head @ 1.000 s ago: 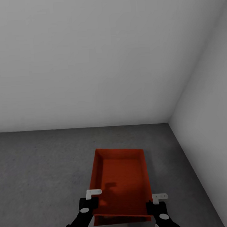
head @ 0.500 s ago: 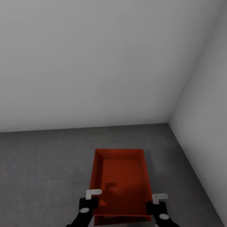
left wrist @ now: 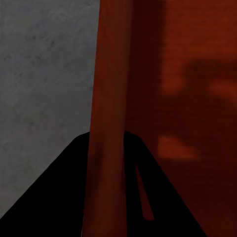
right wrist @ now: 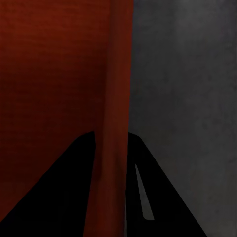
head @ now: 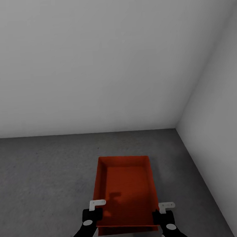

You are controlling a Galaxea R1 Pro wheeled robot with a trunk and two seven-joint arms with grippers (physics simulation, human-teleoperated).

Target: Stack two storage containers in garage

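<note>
The head view takes in the room's corner, where two plain white walls (head: 93, 63) meet the dark grey mottled concrete floor (head: 38, 180). An orange-red rectangular shallow storage container (head: 126, 192) with no lid and thin walls sits low in front of the robot, its long sides running away toward the back wall; whether it rests on the floor or hangs just above it cannot be told.

The left gripper (head: 92, 214) meets the container's left long wall near the near corner, and the right gripper (head: 164, 214) meets the right long wall at the matching corner.

The left wrist view adds the close detail: the container's thin wall (left wrist: 111, 123) runs straight between the two black fingers (left wrist: 59, 197), with ribbed bottom on one side and floor on the other. The right wrist view mirrors this, the wall (right wrist: 116, 123) passing between that gripper's dark fingers (right wrist: 54, 192). Each pair of fingers straddles and clamps its wall.

No writing or label is visible.
</note>
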